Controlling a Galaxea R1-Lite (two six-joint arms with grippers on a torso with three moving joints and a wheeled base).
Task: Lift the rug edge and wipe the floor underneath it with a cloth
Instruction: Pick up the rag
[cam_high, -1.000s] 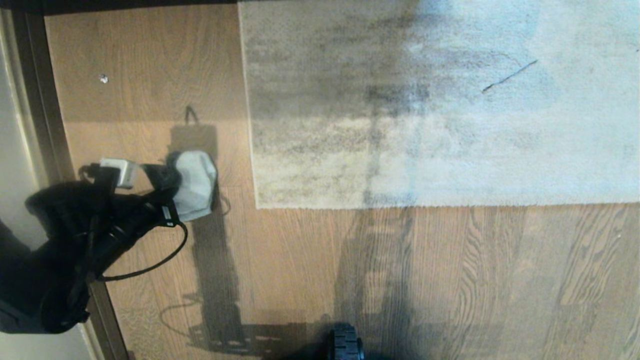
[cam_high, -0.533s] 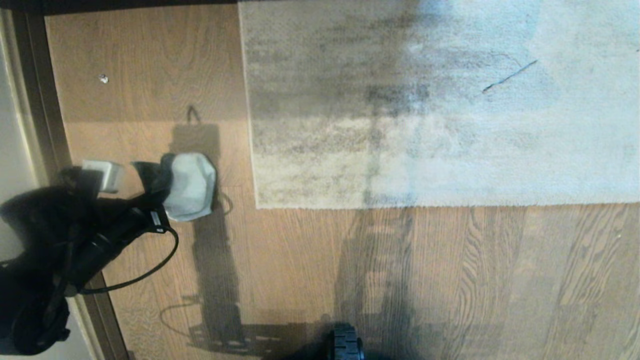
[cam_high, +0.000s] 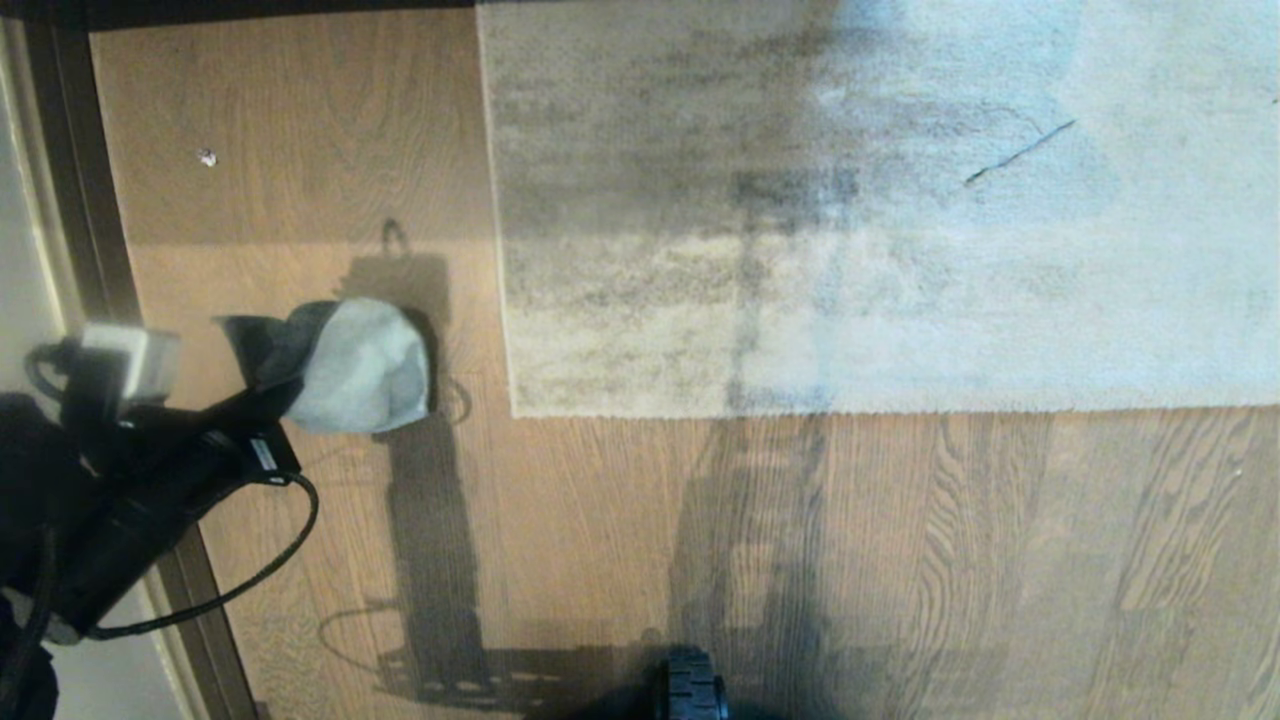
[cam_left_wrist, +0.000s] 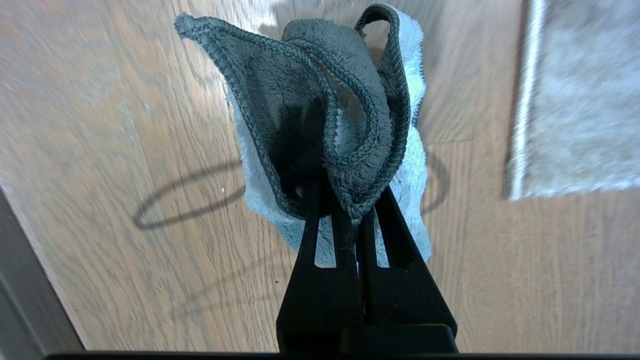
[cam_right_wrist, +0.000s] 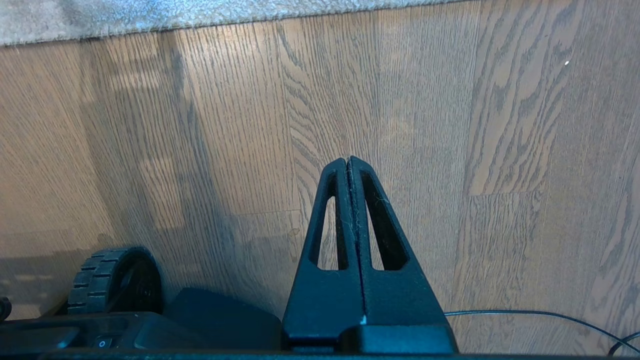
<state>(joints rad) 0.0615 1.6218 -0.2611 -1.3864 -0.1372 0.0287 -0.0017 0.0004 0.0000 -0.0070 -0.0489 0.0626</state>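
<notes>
Floor (cam_high: 560, 560) first: light brown planks with bold oak-like grain, running out across nearly everything in sight, crossed by long dark shadows of the robot. A dark baseboard strip (cam_high: 75, 160) borders it on the robot's left. Next in size is the rug (cam_high: 880, 200), a short-pile sheet, mottled grey-beige with darker smudges, lying flat on the planks. Its long hemmed border runs straight across in front of the robot, and the rug edge (cam_high: 506, 300) nearest the left arm runs away from the robot, the two meeting at a square corner. All of it lies flat, not yet lifted.

Over the bare planks beside that corner hangs the left arm, black and cabled, coming in from the baseboard side. The left gripper (cam_left_wrist: 345, 210) is pinched tight on the cloth (cam_high: 355, 365), which hangs clear of the rug, near it but not touching. The cloth is small and fluffy, pale blue-grey on the outer side, darker grey within, with a thin stitched hem; it is bunched and folded around the gripper tips, bulging toward the rug.

The right gripper (cam_right_wrist: 348, 162) hangs over open floor on the near side of the rug, its two black slotted fingers pressed together on nothing. A ribbed black wheel (cam_right_wrist: 112, 277) of the base sits close beside it, and a thin cable (cam_right_wrist: 525, 315) trails on the planks. A tiny pale speck (cam_high: 207, 157) lies on the floor far off by the baseboard.
</notes>
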